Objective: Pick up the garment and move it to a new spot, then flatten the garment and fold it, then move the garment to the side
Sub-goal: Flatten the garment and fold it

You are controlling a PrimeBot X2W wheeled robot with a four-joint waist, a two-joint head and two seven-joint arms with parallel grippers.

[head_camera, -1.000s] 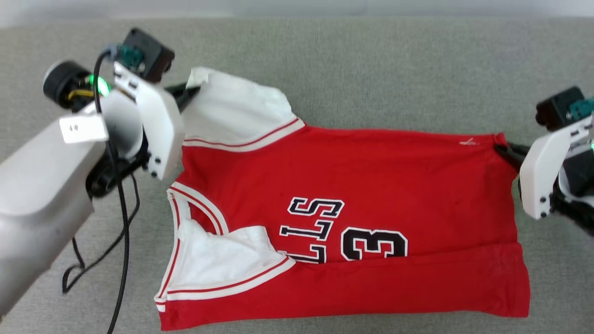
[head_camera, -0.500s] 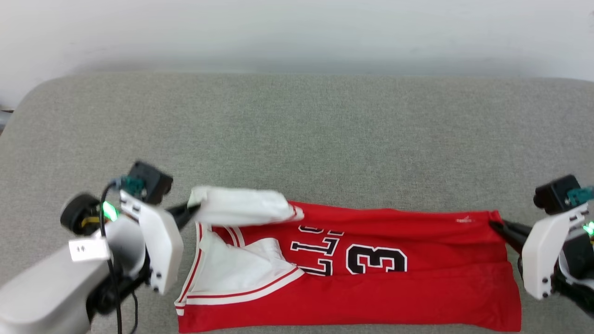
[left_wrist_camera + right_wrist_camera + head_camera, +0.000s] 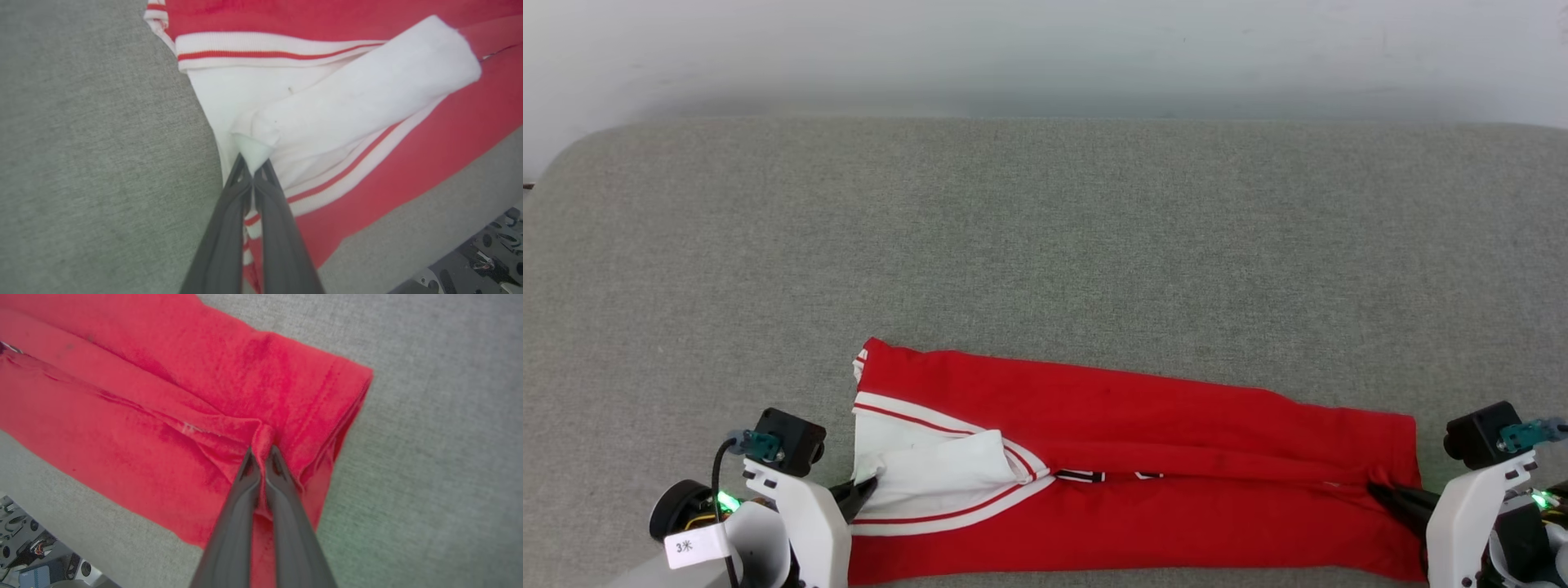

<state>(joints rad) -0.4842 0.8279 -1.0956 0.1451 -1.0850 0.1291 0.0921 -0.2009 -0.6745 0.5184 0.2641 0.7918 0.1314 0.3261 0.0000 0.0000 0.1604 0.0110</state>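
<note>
Left tool (image 3: 865,488) is pinched shut on the white sleeve (image 3: 939,472). The shirt (image 3: 1143,408) lies along the cushion's (image 3: 1045,229) near edge, doubled lengthwise into a band. Right tool (image 3: 1382,493) is clamped on the hem. The first fold looks nearly laid; letting go, further folds and moving aside remain.

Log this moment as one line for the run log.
garment: folded lengthwise on grey surface | left gripper: shut on white sleeve | right gripper: shut on red hem

Grey woven cushion surface (image 3: 1045,229) beneath a plain pale wall (image 3: 1045,49)
</note>
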